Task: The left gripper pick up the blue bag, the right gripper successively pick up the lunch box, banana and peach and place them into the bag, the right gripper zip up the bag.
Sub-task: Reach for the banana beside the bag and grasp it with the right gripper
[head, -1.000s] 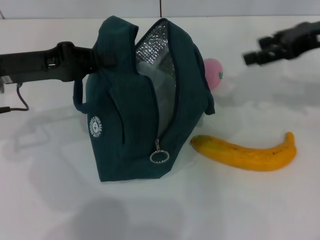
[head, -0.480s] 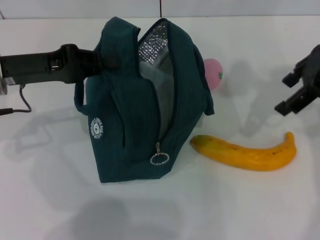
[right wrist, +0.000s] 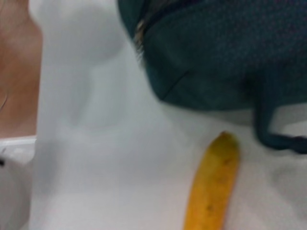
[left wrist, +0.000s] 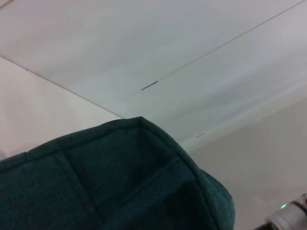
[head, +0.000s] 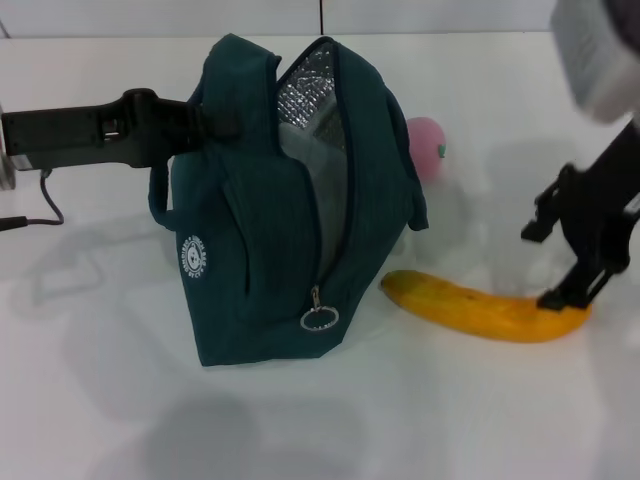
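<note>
**Right gripper above the banana's far end, bag held open**

The blue bag (head: pixel 285 200) stands upright on the white tabletop (head: pixel 420 410), its zipper apart and the foil lining showing. The left gripper (head: pixel 205 120) reaches in from the left and meets the bag's upper left side near a handle; whether its jaws are together there cannot be told.

The banana (head: pixel 480 308) lies just right of the bag's base, its near tip close to the fabric but apart from it. The right gripper (head: pixel 563 262) stands over the banana's right end, jaws apart, the lower finger still above the fruit. The peach (head: pixel 427 147) sits behind the bag's right edge. Bare tabletop lies open in front of the bag and banana.

Half a second ago the right gripper hung higher, clear of the banana; it has since come down to above the end. Bag, peach and left arm are unchanged.
</note>
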`<state>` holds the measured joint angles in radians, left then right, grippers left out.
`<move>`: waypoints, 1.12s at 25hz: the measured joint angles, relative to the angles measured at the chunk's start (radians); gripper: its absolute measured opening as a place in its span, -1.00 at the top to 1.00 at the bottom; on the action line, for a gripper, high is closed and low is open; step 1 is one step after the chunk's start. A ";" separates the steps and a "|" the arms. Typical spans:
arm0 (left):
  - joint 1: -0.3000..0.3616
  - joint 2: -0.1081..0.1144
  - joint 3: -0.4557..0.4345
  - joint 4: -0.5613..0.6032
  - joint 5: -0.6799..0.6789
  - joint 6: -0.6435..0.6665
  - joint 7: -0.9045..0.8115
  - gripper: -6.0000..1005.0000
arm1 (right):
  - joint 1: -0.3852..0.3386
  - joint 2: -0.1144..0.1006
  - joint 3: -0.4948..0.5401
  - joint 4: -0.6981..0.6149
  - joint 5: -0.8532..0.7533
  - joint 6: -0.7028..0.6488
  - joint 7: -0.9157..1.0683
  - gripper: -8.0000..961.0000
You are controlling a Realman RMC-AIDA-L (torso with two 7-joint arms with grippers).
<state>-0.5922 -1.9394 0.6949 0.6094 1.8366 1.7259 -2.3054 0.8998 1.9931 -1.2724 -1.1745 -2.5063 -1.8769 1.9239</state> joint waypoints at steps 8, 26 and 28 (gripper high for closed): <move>0.000 0.000 0.000 -0.001 0.001 -0.002 -0.003 0.92 | -0.020 0.021 -0.114 0.043 -0.027 0.081 -0.028 -0.66; -0.010 0.000 0.000 -0.002 0.002 -0.003 -0.001 0.92 | -0.052 0.029 -0.221 0.130 -0.018 0.213 -0.039 -0.54; -0.010 0.000 0.000 -0.002 0.002 -0.003 -0.001 0.92 | -0.052 0.029 -0.222 0.135 -0.018 0.217 -0.041 -0.52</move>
<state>-0.6019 -1.9394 0.6949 0.6074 1.8391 1.7226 -2.3065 0.8482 2.0223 -1.4940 -1.0398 -2.5241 -1.6603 1.8826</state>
